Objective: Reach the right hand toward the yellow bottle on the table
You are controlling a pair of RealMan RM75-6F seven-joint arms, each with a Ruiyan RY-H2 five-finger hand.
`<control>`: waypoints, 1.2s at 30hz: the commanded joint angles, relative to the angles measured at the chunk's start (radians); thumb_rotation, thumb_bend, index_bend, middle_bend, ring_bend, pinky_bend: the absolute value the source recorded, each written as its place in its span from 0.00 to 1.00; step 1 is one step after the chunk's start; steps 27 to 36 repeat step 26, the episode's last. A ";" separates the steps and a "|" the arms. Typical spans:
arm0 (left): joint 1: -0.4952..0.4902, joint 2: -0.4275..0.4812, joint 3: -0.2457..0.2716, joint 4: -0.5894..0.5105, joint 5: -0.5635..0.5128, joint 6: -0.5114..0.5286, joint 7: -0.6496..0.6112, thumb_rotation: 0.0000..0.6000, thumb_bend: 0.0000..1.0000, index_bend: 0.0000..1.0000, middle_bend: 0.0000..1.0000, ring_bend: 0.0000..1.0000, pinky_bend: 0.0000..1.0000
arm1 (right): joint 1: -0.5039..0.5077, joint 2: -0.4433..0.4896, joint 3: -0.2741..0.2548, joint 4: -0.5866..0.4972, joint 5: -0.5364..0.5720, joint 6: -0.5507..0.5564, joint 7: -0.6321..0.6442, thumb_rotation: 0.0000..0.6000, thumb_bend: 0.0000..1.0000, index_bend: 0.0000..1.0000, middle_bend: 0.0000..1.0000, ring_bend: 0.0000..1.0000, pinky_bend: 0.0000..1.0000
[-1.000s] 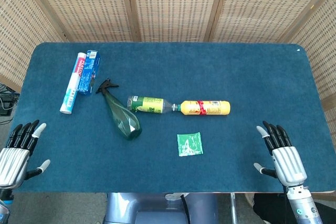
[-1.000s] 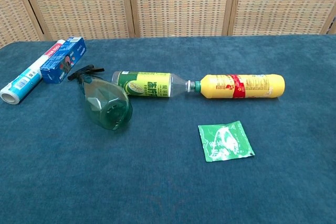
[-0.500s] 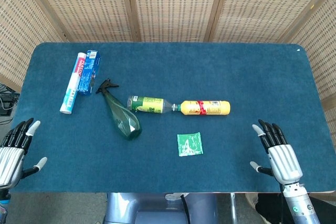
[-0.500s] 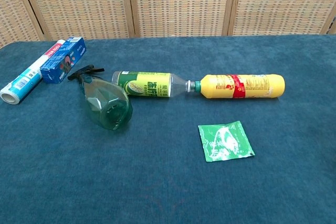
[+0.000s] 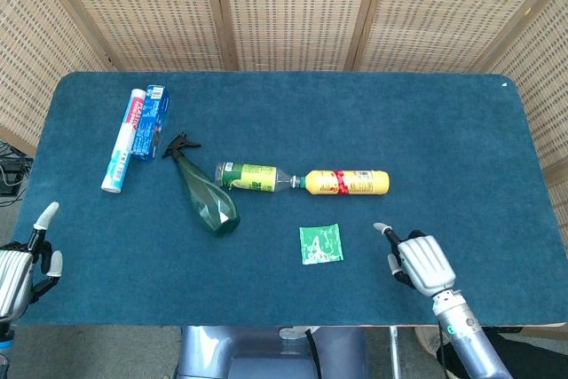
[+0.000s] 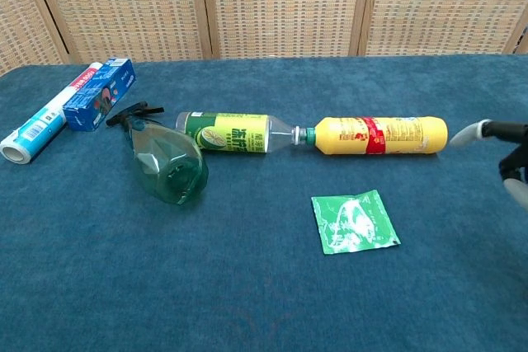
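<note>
The yellow bottle (image 5: 348,182) with a red band lies on its side at the middle of the blue table, its cap toward the left. The chest view shows the yellow bottle (image 6: 381,136) as well. My right hand (image 5: 417,259) hovers over the table's near edge, right of and nearer than the bottle, holding nothing. In the chest view the right hand (image 6: 505,151) enters at the right edge, one fingertip (image 6: 466,133) just right of the bottle's base, apart from it. My left hand (image 5: 22,265) sits at the near-left edge, fingers apart and empty.
A green-labelled bottle (image 5: 248,177) lies cap to cap with the yellow one. A green spray bottle (image 5: 206,197) lies left of it. A green packet (image 5: 320,243) lies between my right hand and the bottles. A toothpaste box (image 5: 153,110) and tube (image 5: 122,139) lie far left.
My right hand has moved left and forward over the table toward the yellow bottle and now shows in the chest view. My left hand has stayed at about the same spot at the near-left edge.
</note>
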 commanded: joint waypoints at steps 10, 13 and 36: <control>-0.002 0.006 -0.002 -0.002 -0.011 -0.010 -0.015 1.00 0.59 0.00 0.78 0.79 0.72 | 0.109 -0.102 0.002 -0.063 0.158 -0.141 -0.191 1.00 0.87 0.17 0.73 0.75 0.47; -0.003 0.007 -0.002 -0.003 -0.013 -0.014 -0.017 1.00 0.59 0.00 0.78 0.79 0.72 | 0.122 -0.118 -0.001 -0.074 0.185 -0.149 -0.225 1.00 0.88 0.18 0.72 0.75 0.47; -0.006 0.012 -0.002 -0.006 -0.031 -0.034 -0.014 1.00 0.59 0.00 0.78 0.79 0.72 | 0.190 -0.186 -0.001 -0.060 0.359 -0.177 -0.342 1.00 0.89 0.19 0.72 0.75 0.47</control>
